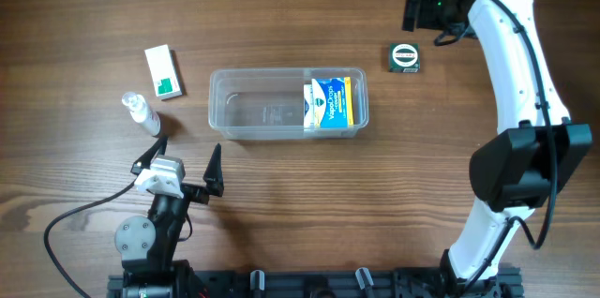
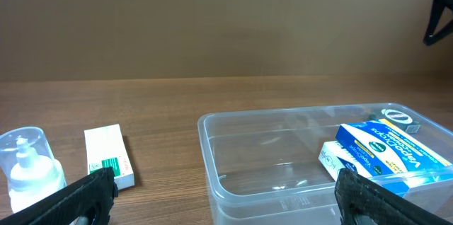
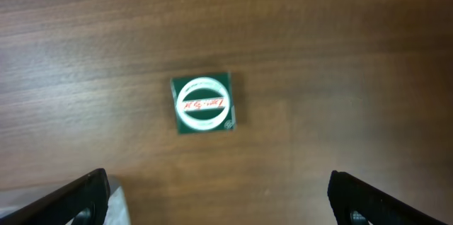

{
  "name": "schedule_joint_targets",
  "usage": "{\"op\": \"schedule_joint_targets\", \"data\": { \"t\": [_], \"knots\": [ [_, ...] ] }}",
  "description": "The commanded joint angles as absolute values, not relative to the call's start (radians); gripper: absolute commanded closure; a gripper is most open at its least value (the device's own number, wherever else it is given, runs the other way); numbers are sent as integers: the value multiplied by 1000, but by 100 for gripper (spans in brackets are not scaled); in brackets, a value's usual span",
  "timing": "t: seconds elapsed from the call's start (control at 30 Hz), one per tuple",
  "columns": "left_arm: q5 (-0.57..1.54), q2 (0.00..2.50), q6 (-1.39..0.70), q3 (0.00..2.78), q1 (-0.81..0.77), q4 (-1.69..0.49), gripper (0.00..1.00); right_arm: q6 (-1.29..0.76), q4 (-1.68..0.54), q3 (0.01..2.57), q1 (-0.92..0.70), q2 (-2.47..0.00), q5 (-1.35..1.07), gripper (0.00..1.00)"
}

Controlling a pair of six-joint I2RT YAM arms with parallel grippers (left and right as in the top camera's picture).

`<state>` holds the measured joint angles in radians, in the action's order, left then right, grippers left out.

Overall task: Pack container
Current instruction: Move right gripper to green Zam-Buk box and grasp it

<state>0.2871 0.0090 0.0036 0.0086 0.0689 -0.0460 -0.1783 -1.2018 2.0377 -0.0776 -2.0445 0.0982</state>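
The clear plastic container [image 1: 253, 103] sits mid-table with a blue and yellow box [image 1: 333, 101] at its right end. It also shows in the left wrist view [image 2: 269, 161], with the blue box [image 2: 386, 151] inside. A small dark green square box [image 1: 405, 56] lies to the container's right, and shows in the right wrist view [image 3: 202, 104]. A white and green box [image 1: 163, 72] and a clear spray bottle [image 1: 142, 112] lie to its left. My left gripper [image 1: 184, 165] is open and empty, in front of the container. My right gripper [image 1: 424, 9] is open and empty, above and beyond the green box.
The wooden table [image 1: 281, 214] stretches around the objects. The left arm's base and cable [image 1: 84, 214] lie at the front left. The white right arm [image 1: 525, 82] reaches along the right side. The container's corner shows at the bottom left of the right wrist view [image 3: 113, 200].
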Motion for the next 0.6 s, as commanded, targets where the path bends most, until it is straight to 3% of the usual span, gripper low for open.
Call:
{"op": "schedule_joint_targets", "data": {
  "t": [0.0,0.57],
  "knots": [
    [299,3,19,6,77,-50,0,-69,-1161,2053,-54,-2127,82,0],
    [299,3,19,6,77,-50,0,-27,-1067,2040,-52,-2355,-54,1]
  ]
}}
